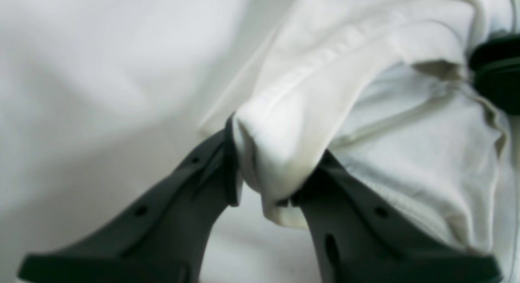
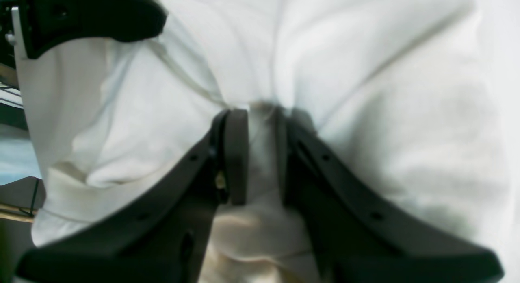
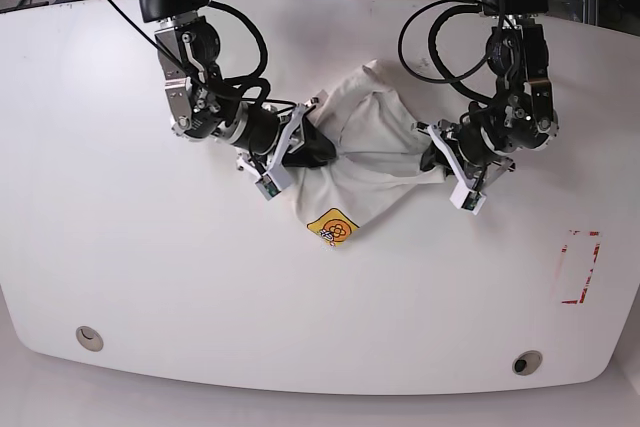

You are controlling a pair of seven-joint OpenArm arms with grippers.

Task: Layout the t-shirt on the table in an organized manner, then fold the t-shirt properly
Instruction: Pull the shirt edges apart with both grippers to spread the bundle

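White glossy table (image 3: 150, 277), seemingly red-taped (image 3: 580, 267), bears bunched t-shirt (image 3: 370, 147).

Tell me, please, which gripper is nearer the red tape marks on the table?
Left. The left gripper grips the t-shirt toward the red tape marks; the right gripper is farther off.

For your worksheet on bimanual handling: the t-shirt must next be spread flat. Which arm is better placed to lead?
Probably neither alone. The left gripper and right gripper each pinch the t-shirt, bunched between them over the table; pulling apart together suits best.
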